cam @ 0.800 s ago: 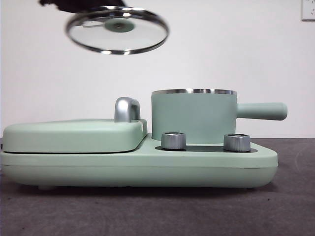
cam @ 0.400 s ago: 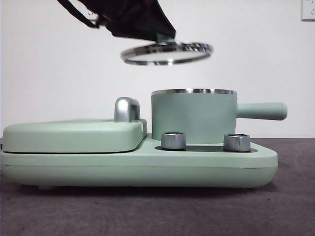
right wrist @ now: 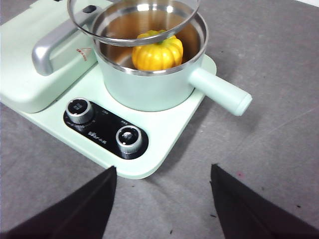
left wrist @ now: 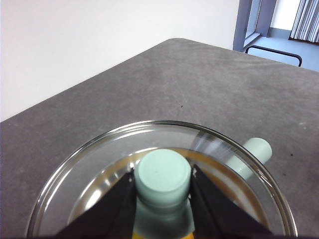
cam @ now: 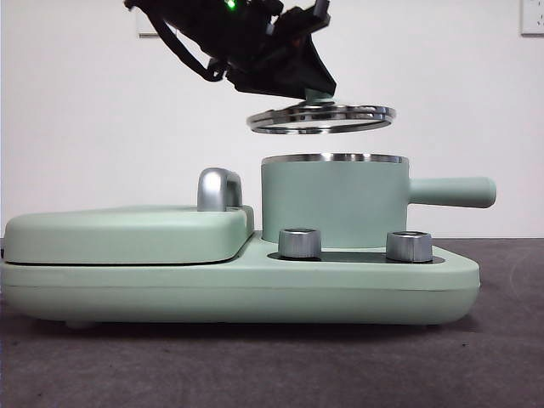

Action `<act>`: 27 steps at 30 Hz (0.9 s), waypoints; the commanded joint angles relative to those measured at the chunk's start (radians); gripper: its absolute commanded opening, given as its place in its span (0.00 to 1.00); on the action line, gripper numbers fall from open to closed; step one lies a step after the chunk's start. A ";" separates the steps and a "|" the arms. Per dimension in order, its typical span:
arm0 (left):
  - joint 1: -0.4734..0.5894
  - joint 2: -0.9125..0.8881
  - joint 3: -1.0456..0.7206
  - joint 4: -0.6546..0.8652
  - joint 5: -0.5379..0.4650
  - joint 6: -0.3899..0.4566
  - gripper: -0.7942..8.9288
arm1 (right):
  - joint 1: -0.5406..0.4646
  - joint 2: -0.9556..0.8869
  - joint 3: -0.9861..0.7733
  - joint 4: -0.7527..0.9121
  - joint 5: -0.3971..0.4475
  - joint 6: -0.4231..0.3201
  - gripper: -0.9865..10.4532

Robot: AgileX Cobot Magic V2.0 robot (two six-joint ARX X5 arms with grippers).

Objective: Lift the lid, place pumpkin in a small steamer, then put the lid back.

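Lid (cam: 321,117): shifted right and lower than half a second ago, now nearly level, hovering just above small steamer (cam: 333,202), not touching. Left gripper (left wrist: 163,186): jaws clamped on the mint knob; arm partly cut off in front view. Pumpkin (right wrist: 157,51): inside steamer, hidden from the front. Right gripper (right wrist: 162,199): jaws spread wide, empty, well clear of the steamer.

- Looks like a lab or test room, not a home kitchen.
- Worktop (left wrist: 209,94) covered in plain dark grey felt-like mat; nothing on it but one mint green cooker (cam: 255,280) with two dials.
- Bare white wall (cam: 442,93) close behind; a white wall plate (cam: 533,17) at its upper corner.
- Beyond the worktop's far edge: grey door frame (left wrist: 254,22), slatted blinds (left wrist: 305,20), black tubular frame (left wrist: 274,52) on a pale floor.
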 commanded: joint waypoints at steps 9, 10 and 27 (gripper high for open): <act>-0.013 0.086 0.037 0.104 0.018 0.032 0.09 | 0.006 0.003 0.006 0.005 0.011 0.016 0.34; -0.013 0.089 0.037 0.107 0.019 0.033 0.09 | 0.006 0.003 0.006 0.004 0.011 0.017 0.34; -0.017 0.100 0.037 0.096 0.019 0.025 0.09 | 0.006 0.003 0.006 0.002 0.034 0.017 0.34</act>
